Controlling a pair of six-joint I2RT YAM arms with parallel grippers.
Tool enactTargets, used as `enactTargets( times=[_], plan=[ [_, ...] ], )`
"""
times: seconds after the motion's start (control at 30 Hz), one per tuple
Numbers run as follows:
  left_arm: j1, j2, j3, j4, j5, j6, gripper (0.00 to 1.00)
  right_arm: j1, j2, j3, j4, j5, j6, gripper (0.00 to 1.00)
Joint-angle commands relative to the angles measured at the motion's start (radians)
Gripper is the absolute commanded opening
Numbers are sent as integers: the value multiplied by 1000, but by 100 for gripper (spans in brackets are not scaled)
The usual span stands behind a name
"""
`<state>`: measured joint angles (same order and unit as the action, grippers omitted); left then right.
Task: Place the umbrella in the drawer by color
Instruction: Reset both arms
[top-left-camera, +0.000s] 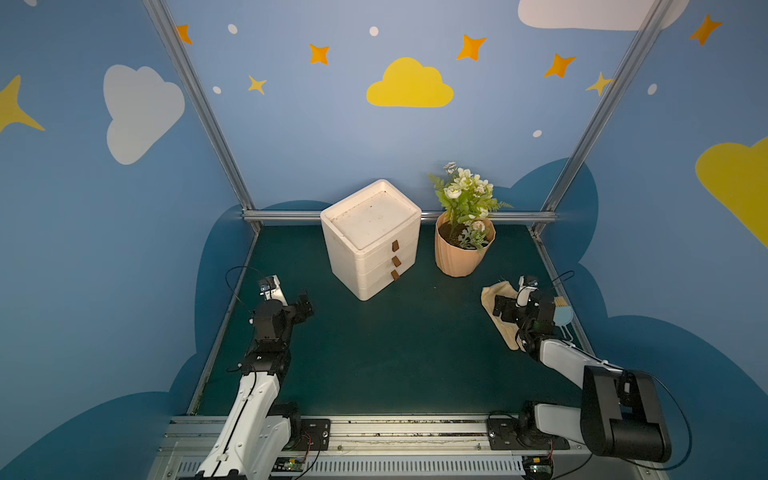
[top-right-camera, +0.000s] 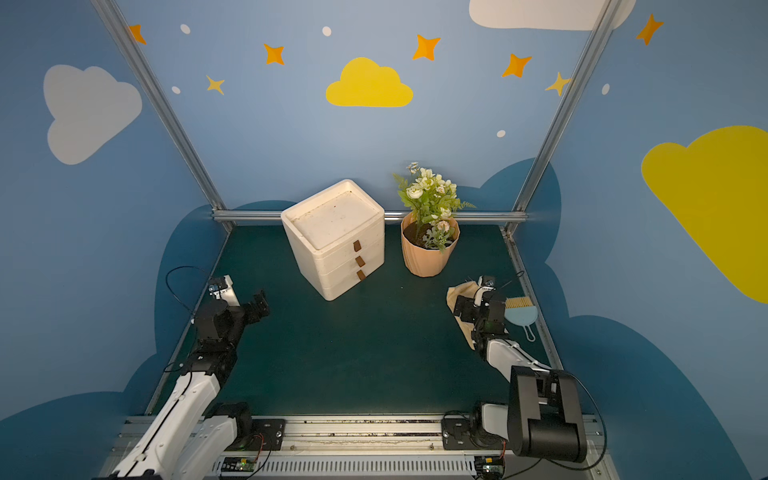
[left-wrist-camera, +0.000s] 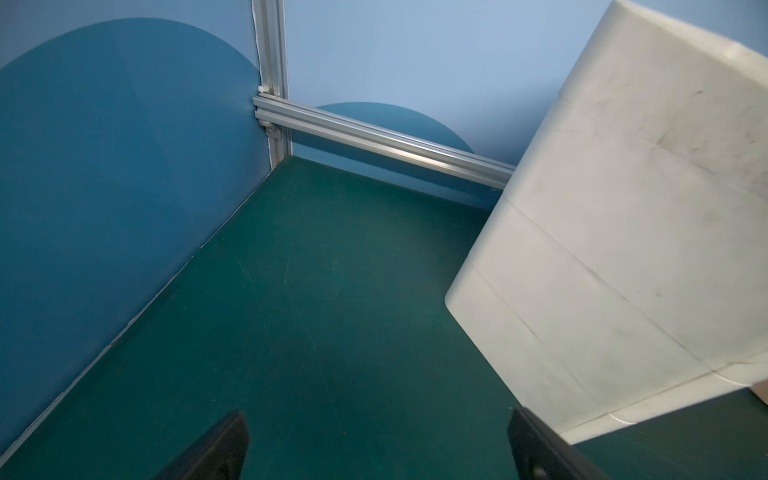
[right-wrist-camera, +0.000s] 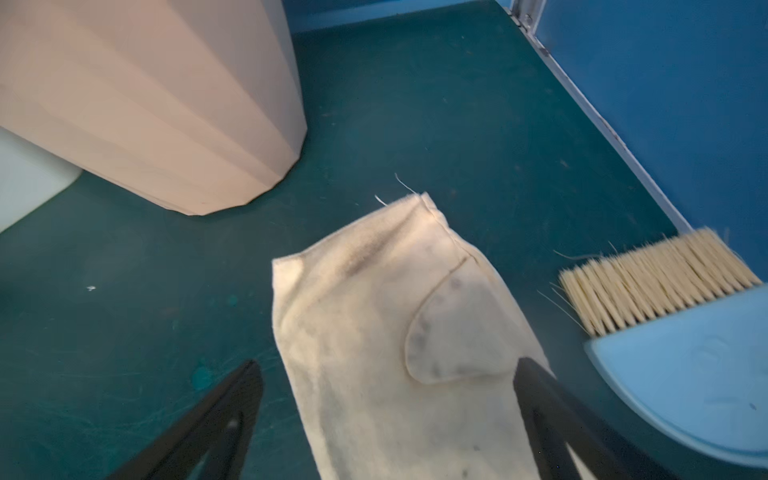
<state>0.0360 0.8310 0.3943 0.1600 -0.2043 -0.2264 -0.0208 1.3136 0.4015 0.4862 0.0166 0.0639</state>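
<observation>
No umbrella shows in any view. The white drawer unit (top-left-camera: 370, 241) (top-right-camera: 332, 239) stands at the back middle of the green mat, its three drawers with brown tabs all closed; its blank side fills part of the left wrist view (left-wrist-camera: 623, 228). My left gripper (top-left-camera: 305, 305) (left-wrist-camera: 378, 419) is open over bare mat to the left of the unit, holding nothing. On the right side, my right gripper (top-left-camera: 521, 309) (right-wrist-camera: 384, 365) hovers open over a cream cloth (top-left-camera: 496, 291) (right-wrist-camera: 374, 311) lying flat on the mat, its fingers standing wide on either side.
A peach pot with white flowers (top-left-camera: 461, 253) (right-wrist-camera: 145, 104) stands right of the drawer unit. A small brush with pale bristles and a light blue body (top-left-camera: 562, 313) (right-wrist-camera: 665, 282) lies by the right wall. Blue walls and aluminium rails bound the mat.
</observation>
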Motion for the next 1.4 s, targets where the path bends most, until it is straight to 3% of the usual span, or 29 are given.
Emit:
enactTargets(
  times=[0.0, 0.1, 0.17, 0.3, 0.67, 0.77, 1.37],
  plan=[
    [-10, 68, -35, 155, -33, 44, 100, 1, 80, -49, 262, -93, -62, 98],
    [-15, 151, -53, 237, -22, 92, 100, 0, 160, -48, 353, -103, -12, 98],
    [-15, 202, -59, 293, -7, 115, 100, -1, 188, -2, 307, -119, -13, 98],
    [-18, 321, -79, 439, 38, 162, 100, 3, 161, 56, 137, -152, -71, 98],
    [-27, 756, -102, 940, 140, 221, 100, 9, 162, 57, 140, -139, -75, 98],
    [-23, 691, -13, 658, 157, 216, 100, 11, 163, 57, 140, -136, -75, 98],
    [-13, 706, 6, 652, 171, 208, 100, 26, 163, 62, 132, -107, -81, 98]
  ],
)
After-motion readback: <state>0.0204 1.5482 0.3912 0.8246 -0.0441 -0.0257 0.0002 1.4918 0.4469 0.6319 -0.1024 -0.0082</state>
